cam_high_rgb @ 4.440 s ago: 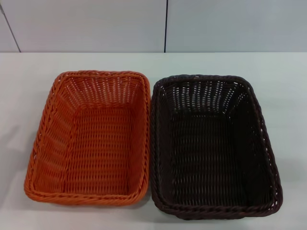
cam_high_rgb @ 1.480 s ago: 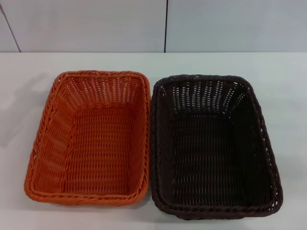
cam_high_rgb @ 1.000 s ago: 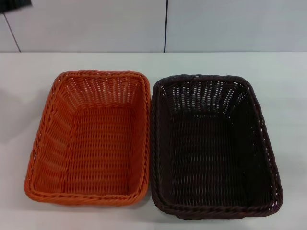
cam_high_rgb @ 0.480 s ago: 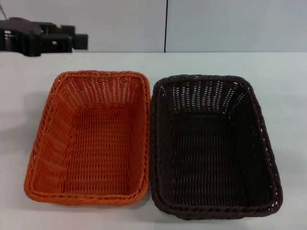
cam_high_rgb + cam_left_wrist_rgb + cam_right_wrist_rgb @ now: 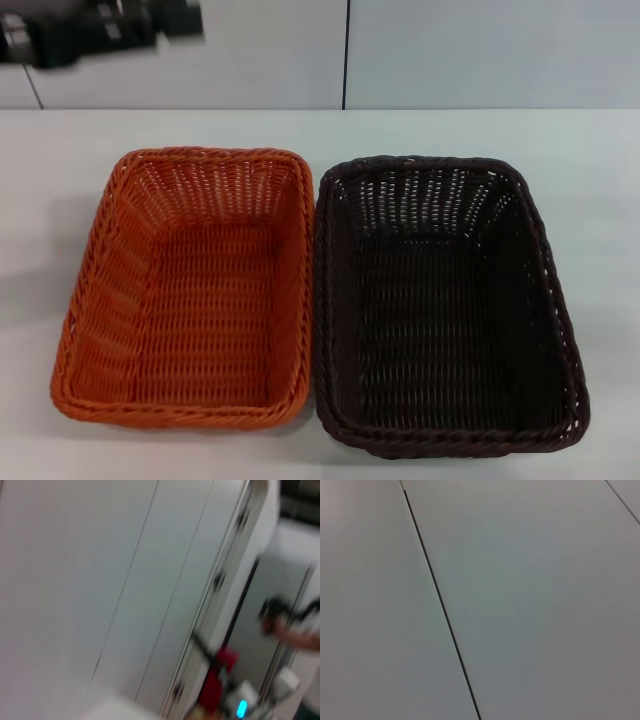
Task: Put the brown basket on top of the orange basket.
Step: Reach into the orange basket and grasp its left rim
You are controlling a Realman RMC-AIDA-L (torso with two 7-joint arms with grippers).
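The orange basket (image 5: 185, 290) sits on the white table (image 5: 600, 180) at the left. The brown basket (image 5: 445, 305) sits right beside it on the right, their long sides touching. Both are upright and empty. My left gripper (image 5: 185, 18) is high at the far left, above and behind the orange basket, blurred. My right gripper is out of view. The left wrist view shows only a wall and blurred things off the table. The right wrist view shows only wall panels.
A pale panelled wall (image 5: 450, 50) with a dark vertical seam stands behind the table. Bare white table surface lies behind the baskets and at both sides.
My left arm came into view at the far left. The baskets have not moved.
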